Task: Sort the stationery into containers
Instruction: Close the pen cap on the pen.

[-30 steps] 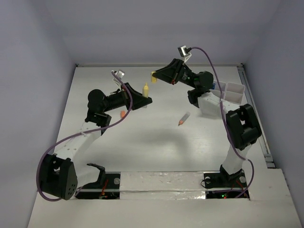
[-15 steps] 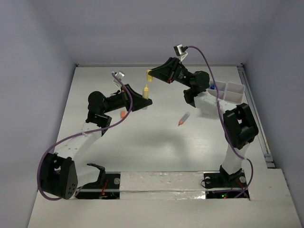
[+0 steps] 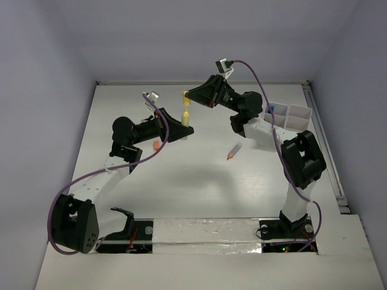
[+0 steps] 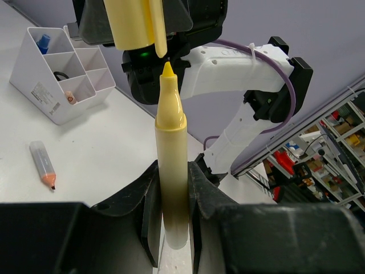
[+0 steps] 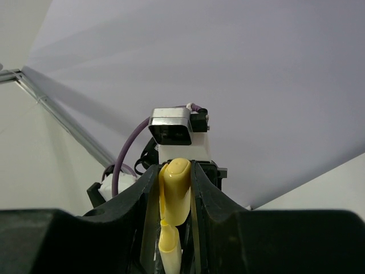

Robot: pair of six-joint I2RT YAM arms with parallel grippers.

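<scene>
My left gripper [image 3: 180,129] [image 4: 173,177] is shut on a yellow marker [image 3: 186,116] [image 4: 171,137] and holds it upright, bare tip up. My right gripper [image 3: 190,96] [image 5: 174,174] is shut on the marker's yellow cap [image 3: 186,96] [image 5: 176,191] [image 4: 134,23], just above the tip, which also shows in the right wrist view [image 5: 167,245]. The white organizer tray [image 3: 290,116] [image 4: 34,85] stands at the right, with a blue-capped item [image 4: 43,42] in a far compartment. A clear tube with an orange tip [image 3: 233,151] [image 4: 43,165] lies on the table.
A small orange marker [image 3: 156,145] cap lies by the left arm. A metal rail [image 3: 326,151] runs along the table's right edge. The left wrist camera [image 5: 171,127] faces the right gripper at close range.
My right gripper has moved left with the yellow cap until it sits right above the marker's tip. The left gripper has held the marker nearly still.
</scene>
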